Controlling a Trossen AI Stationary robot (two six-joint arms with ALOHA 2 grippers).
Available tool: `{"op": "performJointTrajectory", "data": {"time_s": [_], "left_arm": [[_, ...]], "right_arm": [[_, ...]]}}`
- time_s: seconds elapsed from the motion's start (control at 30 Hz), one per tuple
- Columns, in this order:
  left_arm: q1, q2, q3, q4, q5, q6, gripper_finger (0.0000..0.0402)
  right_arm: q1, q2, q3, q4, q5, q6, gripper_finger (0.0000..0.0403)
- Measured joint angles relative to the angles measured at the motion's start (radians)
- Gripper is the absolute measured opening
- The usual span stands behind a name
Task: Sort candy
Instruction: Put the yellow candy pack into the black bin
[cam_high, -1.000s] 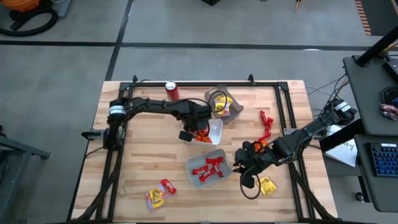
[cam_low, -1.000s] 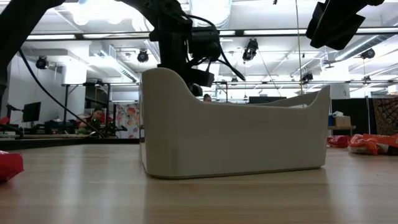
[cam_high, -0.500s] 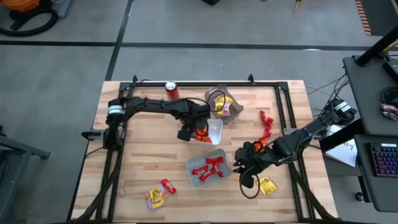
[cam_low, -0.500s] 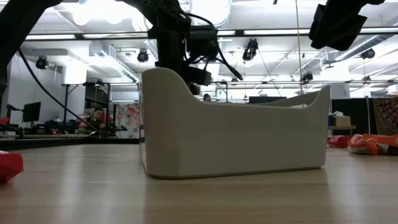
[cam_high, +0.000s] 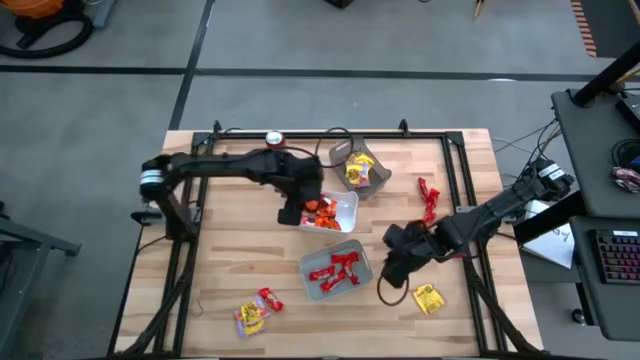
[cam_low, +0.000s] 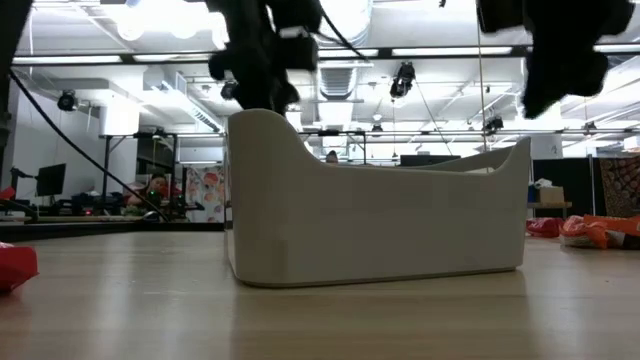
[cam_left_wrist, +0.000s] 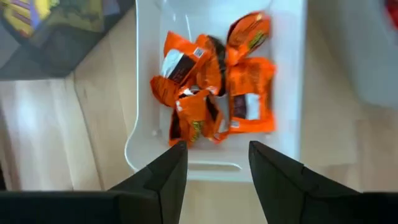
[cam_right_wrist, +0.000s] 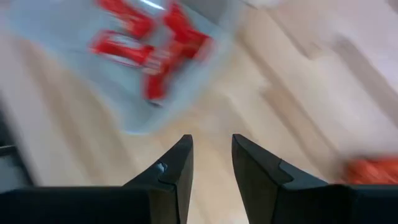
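My left gripper (cam_high: 292, 213) (cam_left_wrist: 214, 149) hangs open above the near left end of a white tray (cam_high: 346, 199). In that tray lies a heap of orange candy (cam_left_wrist: 214, 102). My right gripper (cam_high: 392, 268) (cam_right_wrist: 211, 146) is open and holds nothing, right of a second white tray (cam_high: 352, 250) that contains red candy (cam_high: 335, 272) (cam_right_wrist: 149, 46). A grey tray (cam_high: 375, 182) at the back holds yellow candy (cam_high: 357, 172). Loose candy lies on the table: red pieces (cam_high: 428, 196), a yellow one (cam_high: 428, 298), and a mixed few (cam_high: 252, 310).
A red soda can (cam_high: 273, 138) stands at the far edge, partly behind my left arm. A black frame (cam_high: 455, 160) runs around the wooden table. In the low view the nearer white tray (cam_low: 380, 220) fills the middle. An orange wrapper (cam_right_wrist: 367, 168) lies on the wood near my right gripper.
My left gripper has risen out of the tray with the orange candy and drawn back a little toward the table's left. My right gripper has rolled at the wrist while staying about where it was. The trays and loose candy have not moved.
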Motion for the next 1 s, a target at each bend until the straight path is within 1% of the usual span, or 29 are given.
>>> {"op": "performJointTrajectory", "data": {"time_s": [0.1,0.2,0.3,0.4,0.53,0.67,0.77,1.0], "left_arm": [[-0.028,-0.086,-0.041,0.012,0.0,-0.04,0.0154],[-0.065,-0.184,-0.111,0.068,0.0,-0.102,0.0153],[-0.114,-0.294,-0.209,0.176,-0.018,-0.198,0.0153],[-0.178,-0.393,-0.328,0.318,-0.064,-0.279,0.0153],[-0.261,-0.497,-0.478,0.486,-0.143,-0.356,0.0153],[-0.321,-0.56,-0.58,0.597,-0.2,-0.425,0.0153],[-0.348,-0.589,-0.627,0.65,-0.232,-0.473,0.0153],[-0.372,-0.596,-0.69,0.761,-0.247,-0.525,0.0153]], "right_arm": [[-0.03,0.0,0.0,-0.135,-0.027,0.073,0.01],[-0.059,0.0,0.002,-0.259,-0.052,0.134,0.01],[-0.083,0.0,0.002,-0.356,-0.058,0.149,0.01],[-0.098,0.0,-0.002,-0.405,-0.061,0.129,0.0102],[-0.109,0.0,-0.004,-0.428,-0.116,0.093,0.0114],[-0.109,0.0,-0.015,-0.43,-0.188,0.084,0.0118],[-0.109,0.0,-0.032,-0.431,-0.243,0.084,0.0118],[-0.109,0.0,-0.094,-0.43,-0.242,0.081,0.0118]]}}
